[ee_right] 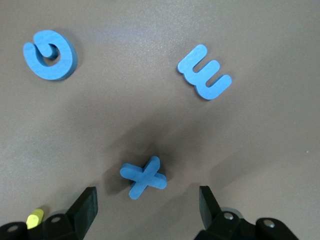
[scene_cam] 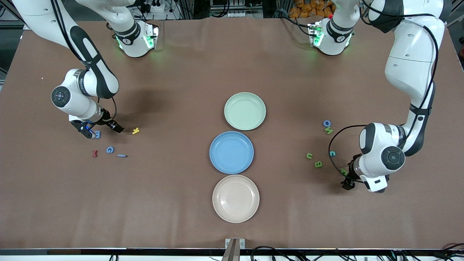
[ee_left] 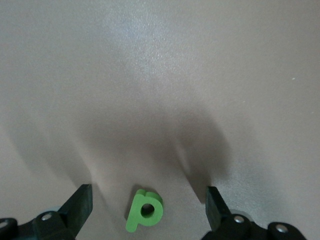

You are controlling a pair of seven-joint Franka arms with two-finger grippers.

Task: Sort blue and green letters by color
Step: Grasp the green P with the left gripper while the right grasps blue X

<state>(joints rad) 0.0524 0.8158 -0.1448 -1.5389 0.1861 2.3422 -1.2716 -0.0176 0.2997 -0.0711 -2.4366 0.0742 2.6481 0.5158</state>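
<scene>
- Blue plate (scene_cam: 231, 152) mid-table; green plate (scene_cam: 245, 111) just farther from the camera, pink plate (scene_cam: 235, 198) just nearer. Broad bare cloth runs from the blue plate toward either end of the table.
- Right gripper (ee_right: 145, 205), fingers spread, low over the blue x (ee_right: 143, 176); bare cloth flanks it. Blue G (ee_right: 50, 54) and blue E (ee_right: 205, 73) lie well apart from it.
- Yellow letter (scene_cam: 135, 131) lies between that gripper and the blue plate.
- Left gripper (ee_left: 147, 202), fingers spread, straddles the green P (ee_left: 145, 210); bare cloth around it.

the little yellow foam letter (ee_right: 35, 218) is half hidden by the right gripper's black finger (ee_right: 82, 210) in the right wrist view
</scene>
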